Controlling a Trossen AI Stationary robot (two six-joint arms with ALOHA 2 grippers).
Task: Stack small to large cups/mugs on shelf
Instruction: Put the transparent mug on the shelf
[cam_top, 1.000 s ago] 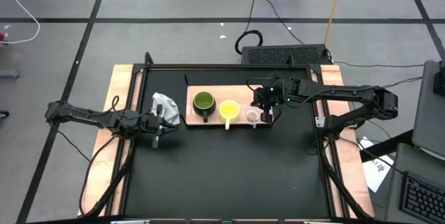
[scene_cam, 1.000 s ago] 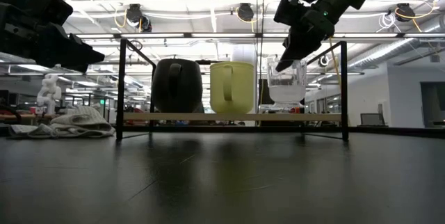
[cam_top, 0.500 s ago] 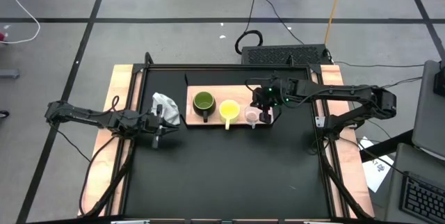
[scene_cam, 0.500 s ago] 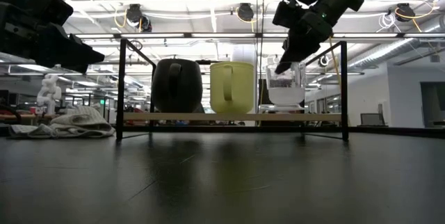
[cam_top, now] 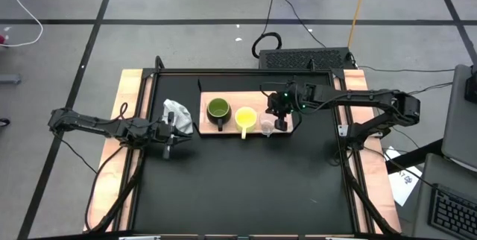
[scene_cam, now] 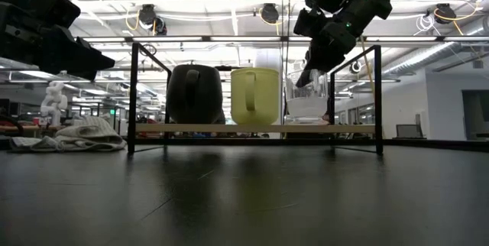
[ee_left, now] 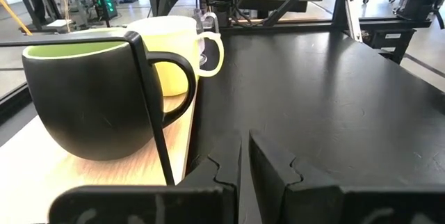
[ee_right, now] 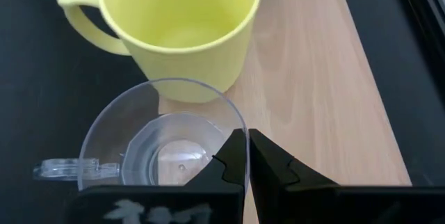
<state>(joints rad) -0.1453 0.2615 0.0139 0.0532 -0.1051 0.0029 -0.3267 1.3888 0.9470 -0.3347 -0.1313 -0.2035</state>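
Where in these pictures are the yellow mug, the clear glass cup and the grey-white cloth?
yellow mug [cam_top: 247, 117], high view, on its open inside.
clear glass cup [ee_right: 170, 151], right wrist view, on its see-through bottom.
grey-white cloth [cam_top: 177, 113], high view, on the middle of the wad.

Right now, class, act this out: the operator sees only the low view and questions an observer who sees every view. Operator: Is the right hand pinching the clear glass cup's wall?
Observer: Yes. The right wrist view shows the right hand shut on the clear glass cup at its rim.
Operator: Anything inside it?
Observer: No, it looks empty.
Operator: Where do the handles point?
Observer: In the high view, the dark-handled olive-green mug and bright yellow mug both point theirs toward the picture's bottom.
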